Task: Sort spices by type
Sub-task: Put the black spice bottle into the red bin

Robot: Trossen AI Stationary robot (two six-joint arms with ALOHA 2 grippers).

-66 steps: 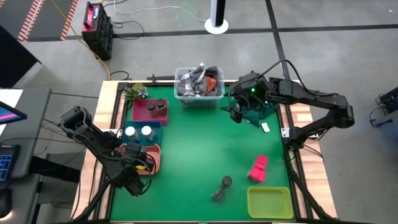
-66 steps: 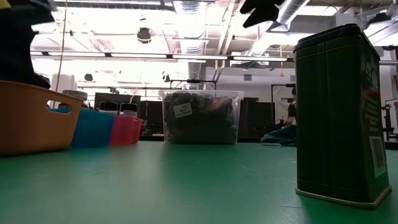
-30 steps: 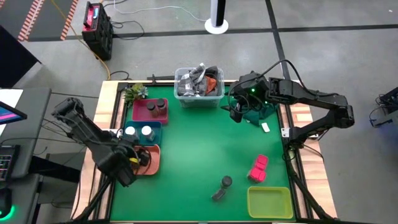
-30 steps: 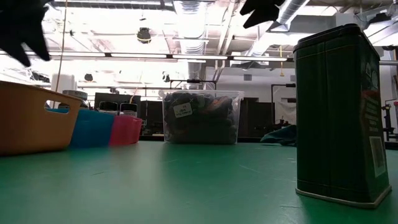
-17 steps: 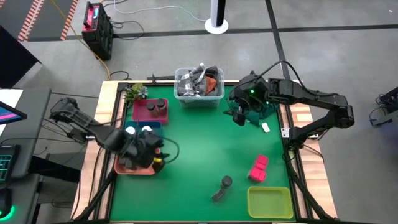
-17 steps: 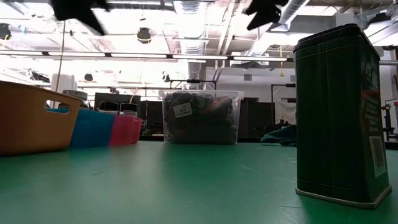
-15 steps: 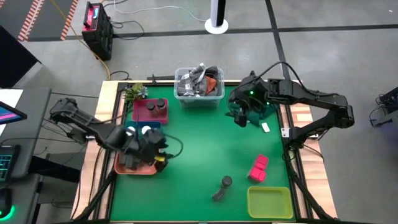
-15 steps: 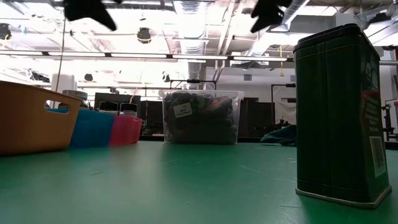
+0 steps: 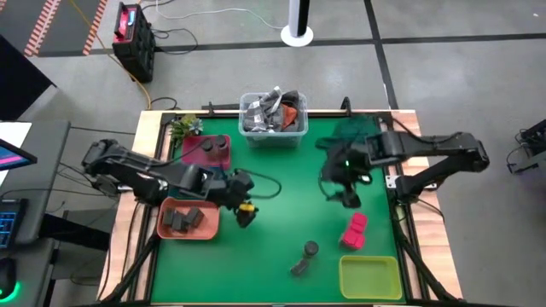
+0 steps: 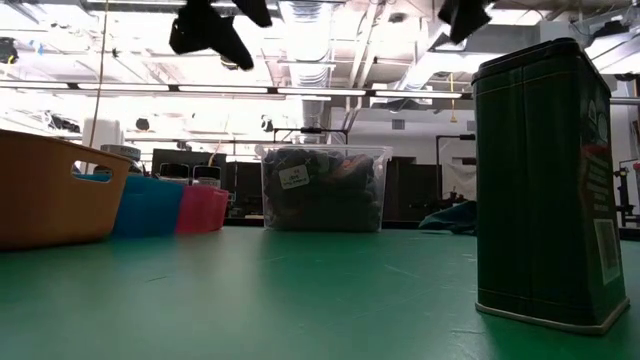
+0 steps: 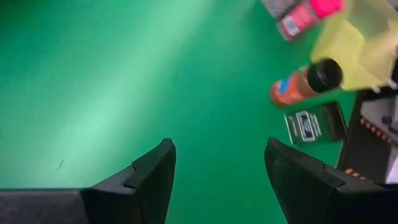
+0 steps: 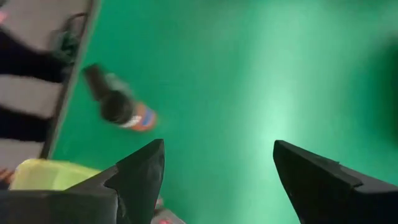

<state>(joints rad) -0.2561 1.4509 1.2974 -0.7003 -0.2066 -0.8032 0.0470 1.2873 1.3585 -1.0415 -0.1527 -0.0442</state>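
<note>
2 pink blocks [image 9: 355, 230] below right gripper [image 9: 350, 199]

We stood in a workshop or robotics lab: exposed ducts [image 10: 300, 20] and strip lights [image 10: 320, 92] ran overhead, the concrete floor [image 9: 256, 72] carried cables [image 9: 183, 38] and hazard tape [image 9: 38, 26], and a green test table [image 9: 281, 196] filled the middle.

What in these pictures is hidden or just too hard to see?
- High view: the left arm covers the blue tray; whatever sits in it is hidden.
- Low view: the orange tray shows only its wall, so its contents are hidden.
- Low view: the dark tin blocks the table behind it.
- Right wrist view: the dark-capped jar is blurred; its label is unreadable.
</note>
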